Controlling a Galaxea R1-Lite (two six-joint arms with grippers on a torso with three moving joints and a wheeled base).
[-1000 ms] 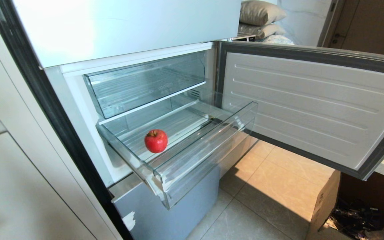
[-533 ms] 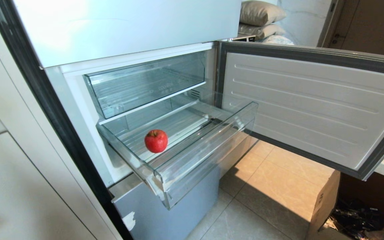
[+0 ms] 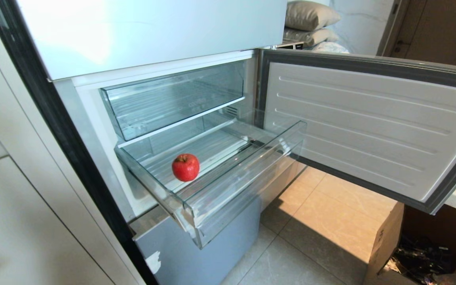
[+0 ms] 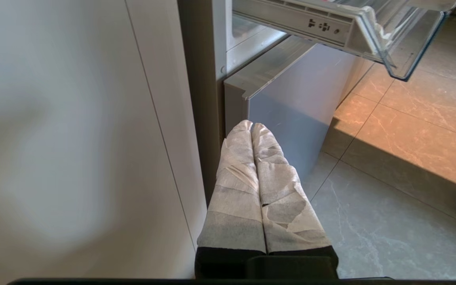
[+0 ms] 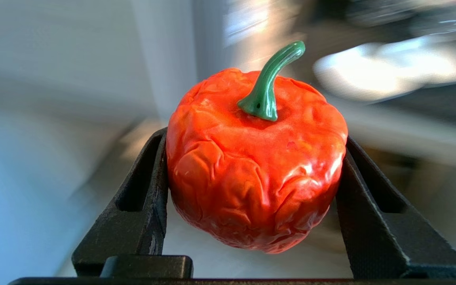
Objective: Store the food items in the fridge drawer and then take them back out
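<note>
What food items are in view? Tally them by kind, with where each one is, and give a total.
Red apple: 1, lying in the pulled-out fridge drawer.
Red bell pepper with a green stem: 1, clamped in the right gripper.
Total: 2 food items.

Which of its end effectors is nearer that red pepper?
Right: the right end effector grips the pepper. The left end effector, shut, hangs low beside the fridge.

l gripper (image 4: 251, 130) fingers together; r gripper (image 5: 253, 174) clamped, loaded.
</note>
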